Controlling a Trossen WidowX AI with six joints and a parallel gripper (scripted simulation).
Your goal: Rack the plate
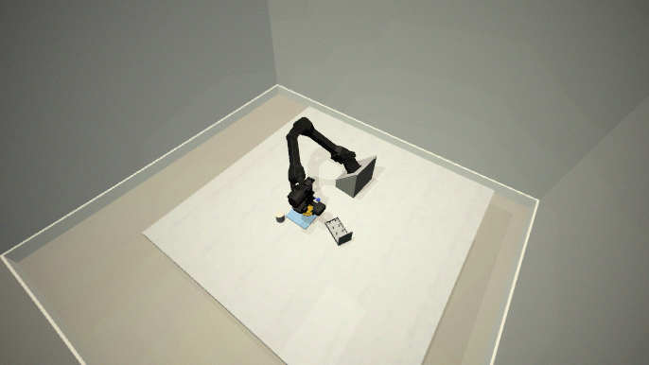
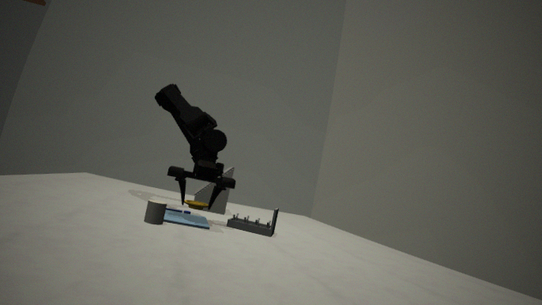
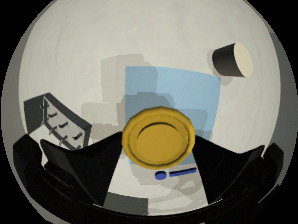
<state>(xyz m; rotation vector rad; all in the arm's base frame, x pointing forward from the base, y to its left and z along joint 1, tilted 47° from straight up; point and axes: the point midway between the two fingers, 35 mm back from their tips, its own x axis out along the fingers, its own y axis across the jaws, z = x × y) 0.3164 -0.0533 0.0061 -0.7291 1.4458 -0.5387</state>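
Observation:
A yellow plate [image 1: 307, 211] [image 2: 196, 204] [image 3: 159, 142] is held level between the two fingers of my gripper [image 2: 196, 205] [image 3: 158, 137], which is shut on its opposite edges. In the exterior view the plate hangs a little above the blue mat. The grey dish rack [image 1: 338, 230] [image 2: 249, 226] [image 3: 86, 136] stands to the right of the plate in the exterior view and at the left edge of the wrist view. It has small upright pegs and a taller wall at one end. In the top view the gripper body hides part of the plate.
The blue mat [image 1: 304, 224] [image 2: 186, 220] [image 3: 172, 82] lies below the plate. A grey cylinder with a pale top [image 1: 280, 217] [image 2: 155, 212] [image 3: 231, 61] stands beside it. Small blue items [image 1: 318, 199] [image 3: 182, 172] lie by the mat. A grey wedge-shaped block [image 1: 363, 182] stands at the arm's base.

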